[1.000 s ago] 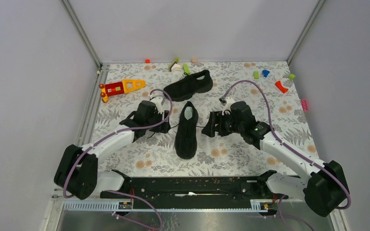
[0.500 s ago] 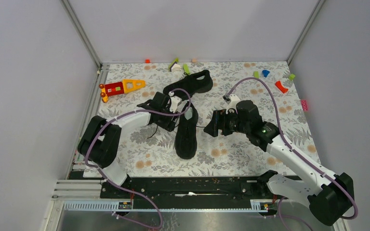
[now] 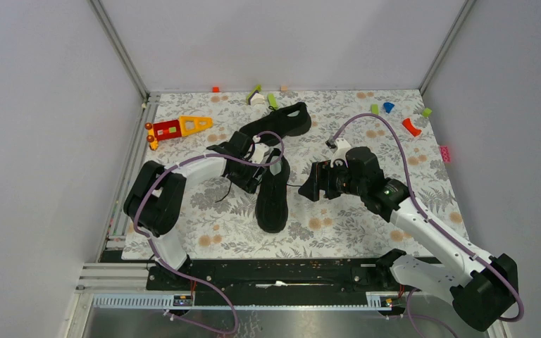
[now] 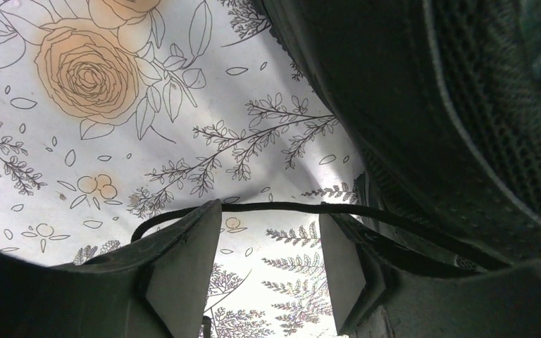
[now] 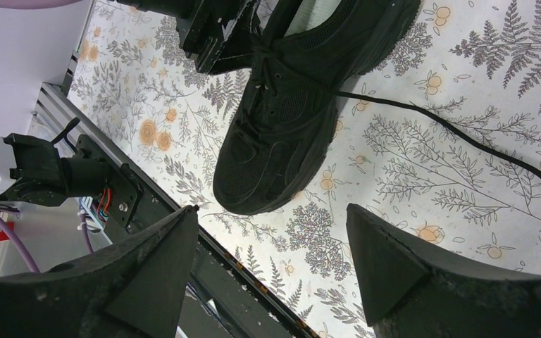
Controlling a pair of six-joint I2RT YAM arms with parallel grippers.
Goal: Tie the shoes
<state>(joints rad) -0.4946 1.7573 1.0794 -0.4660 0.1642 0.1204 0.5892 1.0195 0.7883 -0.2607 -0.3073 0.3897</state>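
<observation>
Desk (image 3: 183, 225): covered by a floral-print cloth, grey walls on three sides.

Left arm (image 3: 183, 172): reaches in from the left toward the middle of the desk. Right arm (image 3: 423, 225): reaches in from the right, wrist pointing left.

Near shoe (image 3: 272, 193): black, upright at desk centre, toe toward the arm bases, pale insole showing at the far end. It sits between the two end effectors. Far shoe (image 3: 275, 123): black, lies crosswise just beyond the near shoe's heel.

Left end effector (image 4: 271, 225): low at the near shoe's left flank by the heel end, jaws released with a clear gap. A thin black lace (image 4: 289, 206) runs across that gap at the fingertips; not pinched.

Right end effector (image 5: 271, 210): jaws spread wide, grasping nothing, standing off the shoe's right side. A second lace end (image 5: 451, 130) trails from the shoe across the cloth toward it.

Red-and-yellow toy (image 3: 177, 127): far left of the desk. Red piece (image 3: 411, 127) and small coloured blocks: along the far edge.
</observation>
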